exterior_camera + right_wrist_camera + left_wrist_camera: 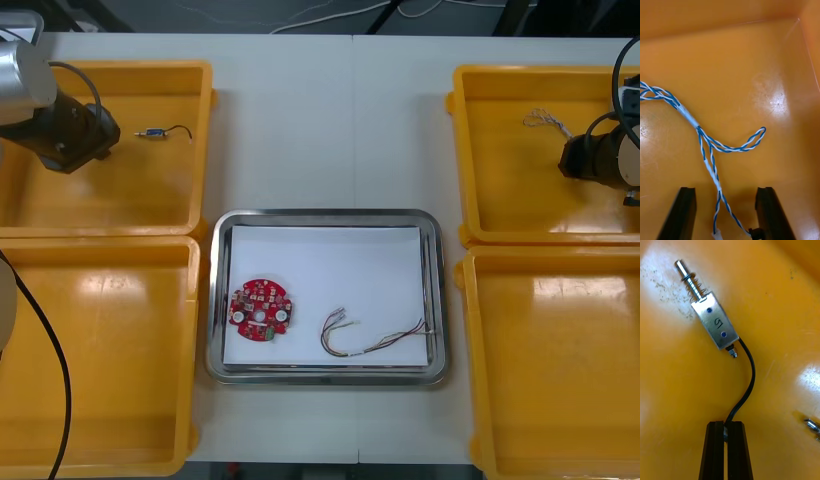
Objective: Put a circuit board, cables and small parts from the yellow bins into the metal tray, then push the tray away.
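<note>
Pale surface (330, 110) carries four yellow bins (100, 350), two at each side, with a metal tray (325, 216), white inside, between them. The left arm (55, 115) reaches slantwise over the far left bin (120, 195). The right arm (600, 160) leans in over the far right bin (510, 190) from its outer side.

In the tray a round red circuit board (258, 310) lies toward the left, with a thin cable (375, 338) to its right, apart from it.

The left claw (726, 424) has its fingers pressed together, clamped on the end of a black cable (748, 382) that curves away to a small metal part (713, 324) with a spring and pin.

The right claw (725, 191) is low over its bin floor with fingers apart. A twisted blue and white cable (711, 150) runs in between them.

A second small metal part (811, 425) lies near the left claw.
</note>
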